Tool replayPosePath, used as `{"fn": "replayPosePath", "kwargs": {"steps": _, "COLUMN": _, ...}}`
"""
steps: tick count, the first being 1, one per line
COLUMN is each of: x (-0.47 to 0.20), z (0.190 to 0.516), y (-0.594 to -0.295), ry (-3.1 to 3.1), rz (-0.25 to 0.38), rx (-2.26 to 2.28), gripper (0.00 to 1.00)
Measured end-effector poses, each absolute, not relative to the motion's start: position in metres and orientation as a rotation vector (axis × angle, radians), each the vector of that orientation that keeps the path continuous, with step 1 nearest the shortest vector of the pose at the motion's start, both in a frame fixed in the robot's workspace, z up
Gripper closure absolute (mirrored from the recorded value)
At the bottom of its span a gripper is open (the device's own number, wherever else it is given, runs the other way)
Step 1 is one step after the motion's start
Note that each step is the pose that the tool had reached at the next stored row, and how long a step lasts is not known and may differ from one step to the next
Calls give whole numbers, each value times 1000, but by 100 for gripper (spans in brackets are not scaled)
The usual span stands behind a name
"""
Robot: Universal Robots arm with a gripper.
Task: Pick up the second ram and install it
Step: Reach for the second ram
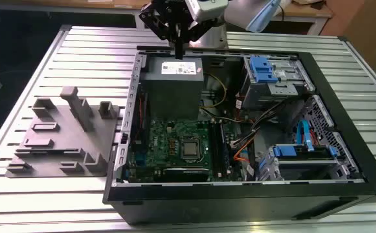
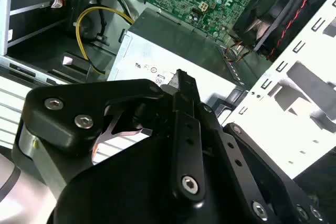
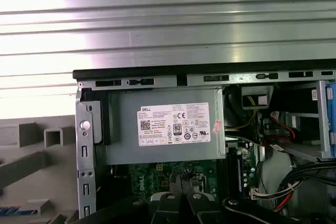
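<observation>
The computer case (image 1: 239, 201) lies open on the ribbed metal table (image 1: 84, 53). The fingers (image 1: 178, 48) hang above its far rim, over the far edge of the grey power supply (image 1: 171, 80). Beyond this rim the table runs flat. Toward the inside, the power supply's flat top lies under the fingers, and the green motherboard (image 1: 168, 145) lies lower in the case.

On the exterior view's left, a grey holder (image 1: 52, 145) with upright posts stands just beside the case wall, with a narrow strip of table between them.

In both wrist views the fingers (image 2: 186, 129) are closed against each other and hold nothing.

I take the second ram (image 3: 10, 211) to be the dark blue strip lying flat in the grey holder in the first wrist view. It is well apart from the fingers, outside the case and lower than them. Little of it shows, so I cannot tell its chips or label.
</observation>
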State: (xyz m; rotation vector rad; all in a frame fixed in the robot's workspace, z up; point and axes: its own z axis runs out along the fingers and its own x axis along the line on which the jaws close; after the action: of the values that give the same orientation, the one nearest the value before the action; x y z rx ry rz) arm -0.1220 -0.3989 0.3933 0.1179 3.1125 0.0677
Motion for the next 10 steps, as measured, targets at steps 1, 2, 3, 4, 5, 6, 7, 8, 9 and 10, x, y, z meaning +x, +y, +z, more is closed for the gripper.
{"fn": "replayPosePath", "kwargs": {"steps": 1, "x": -122, "z": 393, "y": -399, "ry": 3112, "rz": 68, "rx": 118, "gripper": 93}}
{"fn": "replayPosePath", "kwargs": {"steps": 2, "x": -122, "z": 393, "y": -399, "ry": 3112, "rz": 68, "rx": 118, "gripper": 93}}
{"fn": "replayPosePath", "kwargs": {"steps": 3, "x": -122, "z": 393, "y": -399, "ry": 3112, "rz": 68, "rx": 118, "gripper": 93}}
{"fn": "replayPosePath", "kwargs": {"steps": 4, "x": -122, "z": 393, "y": -399, "ry": 3112, "rz": 68, "rx": 118, "gripper": 93}}
{"fn": "replayPosePath", "kwargs": {"steps": 5, "x": -122, "z": 393, "y": -399, "ry": 3112, "rz": 68, "rx": 118, "gripper": 93}}
{"fn": "replayPosePath", "kwargs": {"steps": 6, "x": -122, "z": 393, "y": -399, "ry": 3112, "rz": 68, "rx": 118, "gripper": 93}}
{"fn": "replayPosePath", "kwargs": {"steps": 7, "x": -122, "z": 393, "y": -399, "ry": 3112, "rz": 68, "rx": 118, "gripper": 93}}
{"fn": "replayPosePath", "kwargs": {"steps": 8, "x": -122, "z": 393, "y": -399, "ry": 3112, "rz": 68, "rx": 118, "gripper": 93}}
{"fn": "replayPosePath", "kwargs": {"steps": 9, "x": -122, "z": 393, "y": -399, "ry": 3112, "rz": 68, "rx": 118, "gripper": 93}}
{"fn": "replayPosePath", "kwargs": {"steps": 10, "x": -122, "z": 393, "y": -399, "ry": 3113, "rz": 68, "rx": 118, "gripper": 93}}
